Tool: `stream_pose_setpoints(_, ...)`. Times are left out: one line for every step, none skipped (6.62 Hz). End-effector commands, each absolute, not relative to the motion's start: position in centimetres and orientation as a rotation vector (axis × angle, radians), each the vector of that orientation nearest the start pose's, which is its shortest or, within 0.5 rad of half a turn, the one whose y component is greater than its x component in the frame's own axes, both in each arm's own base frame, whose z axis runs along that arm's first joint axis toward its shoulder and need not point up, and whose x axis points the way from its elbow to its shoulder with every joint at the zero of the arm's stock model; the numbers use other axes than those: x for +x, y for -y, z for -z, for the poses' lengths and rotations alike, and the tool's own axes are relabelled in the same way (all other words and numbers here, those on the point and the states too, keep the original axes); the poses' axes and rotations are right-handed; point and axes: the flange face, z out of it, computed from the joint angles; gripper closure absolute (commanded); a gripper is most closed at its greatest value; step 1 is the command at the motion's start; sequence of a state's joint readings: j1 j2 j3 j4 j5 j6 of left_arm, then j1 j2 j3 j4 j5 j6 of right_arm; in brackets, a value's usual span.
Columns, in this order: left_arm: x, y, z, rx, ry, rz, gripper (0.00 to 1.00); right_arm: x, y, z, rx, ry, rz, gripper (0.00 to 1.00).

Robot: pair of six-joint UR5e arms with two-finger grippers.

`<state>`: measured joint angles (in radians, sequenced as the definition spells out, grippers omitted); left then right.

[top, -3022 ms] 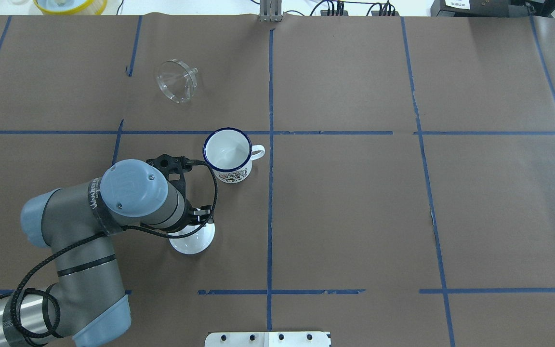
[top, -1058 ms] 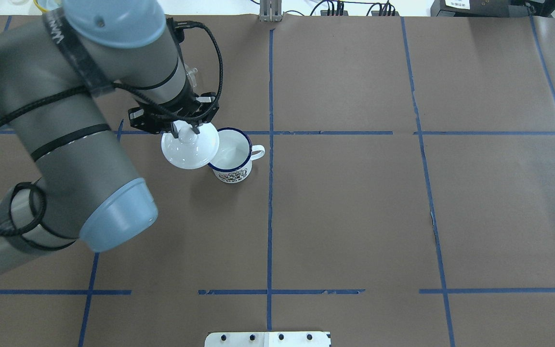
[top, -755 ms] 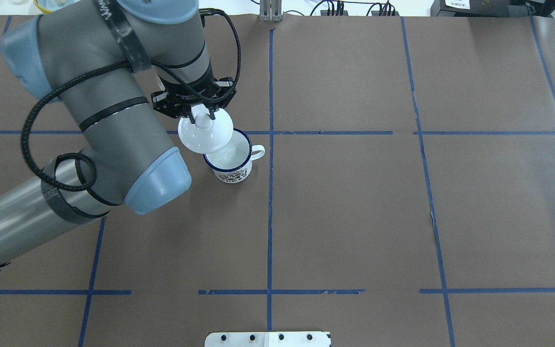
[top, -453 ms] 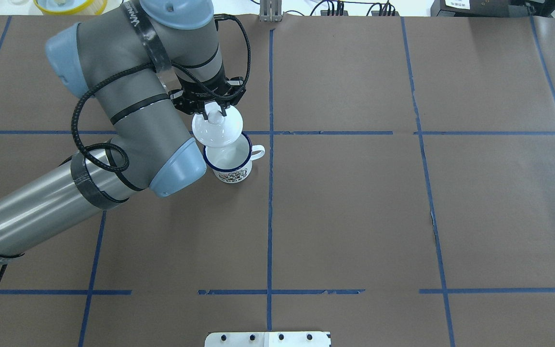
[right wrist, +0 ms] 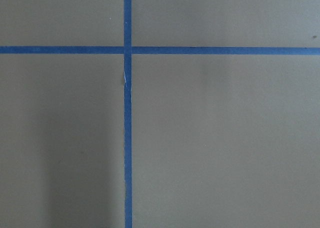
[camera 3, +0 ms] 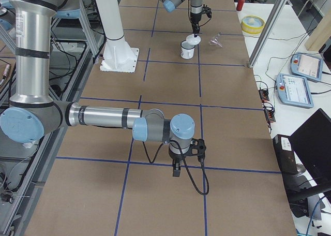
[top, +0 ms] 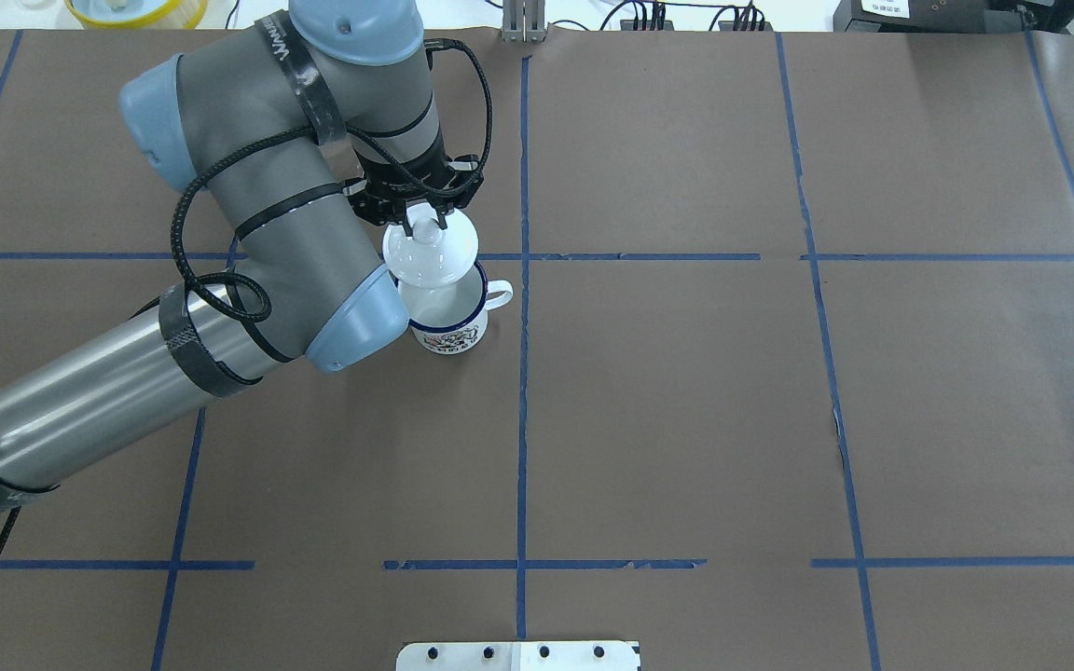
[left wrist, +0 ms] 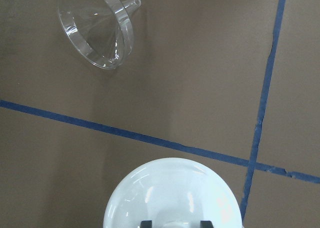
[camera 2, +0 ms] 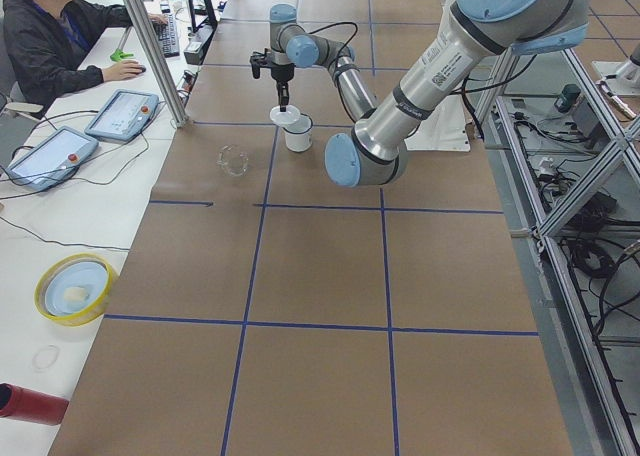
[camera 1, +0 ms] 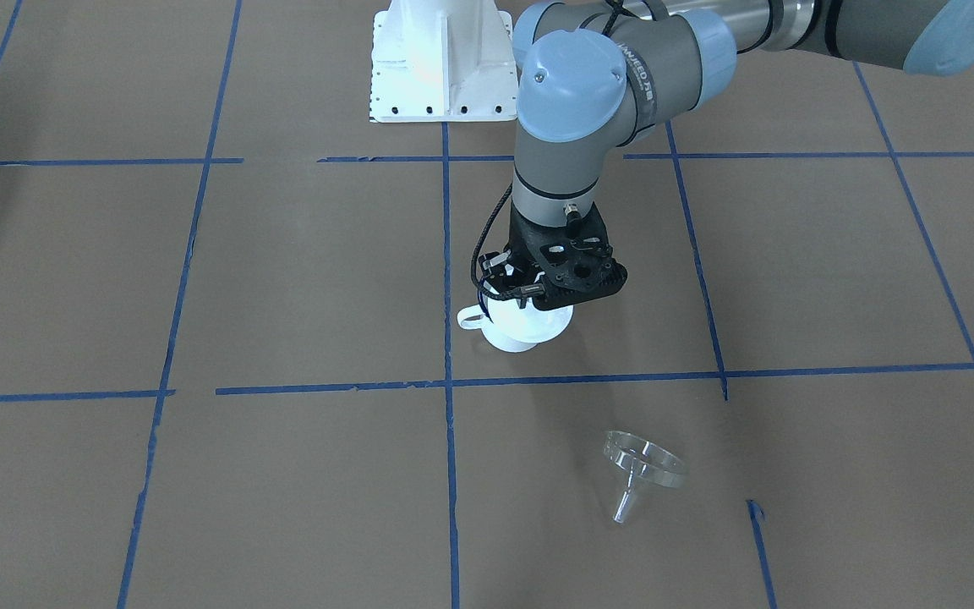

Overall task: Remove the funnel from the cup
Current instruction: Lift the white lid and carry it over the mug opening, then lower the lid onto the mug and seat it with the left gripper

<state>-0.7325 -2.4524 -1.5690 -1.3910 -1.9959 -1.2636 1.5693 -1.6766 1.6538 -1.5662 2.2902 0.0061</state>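
The funnel lies tipped on its side on the brown-papered table, out of the cup and apart from it, toward the operators' side. We see the left gripper clamped on the knob of a white lid, which hangs over the far part of the cup's blue rim; whether lid and rim touch we cannot tell. The cup stands upright, handle toward the robot's right. The right gripper hovers low over bare paper, well apart from the cup, and its fingers stand open
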Motion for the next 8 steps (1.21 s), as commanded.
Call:
stream_pose_setpoints(47.1,54.0,-13.7,-0.048,-0.813,0.239,1.00,6.7,44.6,-67.1,-0.020,0.719,-0.011,0.00)
stream_pose_setpoints(47.2,53.9,-13.8,-0.053,-0.811,0.243,1.00,6.7,44.6,-67.1,-0.020,0.719,-0.011,0.00)
stream_pose_setpoints(47.7,53.5,-14.1,-0.061,-0.807,0.238,1.00,6.7,44.6,-67.1,-0.020,0.719,-0.011,0.00)
stream_pose_setpoints(47.7,53.5,-14.6,-0.064,-0.802,0.240,1.00,6.7,44.6,-67.1,-0.020,0.719,-0.011,0.00)
stream_pose_setpoints(48.5,52.8,-14.7,-0.069,-0.799,0.226,1.00,6.7,44.6,-67.1,-0.020,0.719,-0.011,0.00)
stream_pose_setpoints(48.9,52.5,-14.7,-0.072,-0.799,0.220,1.00,6.7,44.6,-67.1,-0.020,0.719,-0.011,0.00)
stream_pose_setpoints(49.5,51.8,-15.5,-0.083,-0.791,0.212,1.00,6.7,44.6,-67.1,-0.020,0.719,-0.011,0.00)
stream_pose_setpoints(49.6,51.7,-15.7,-0.084,-0.789,0.210,1.00,6.7,44.6,-67.1,-0.020,0.719,-0.011,0.00)
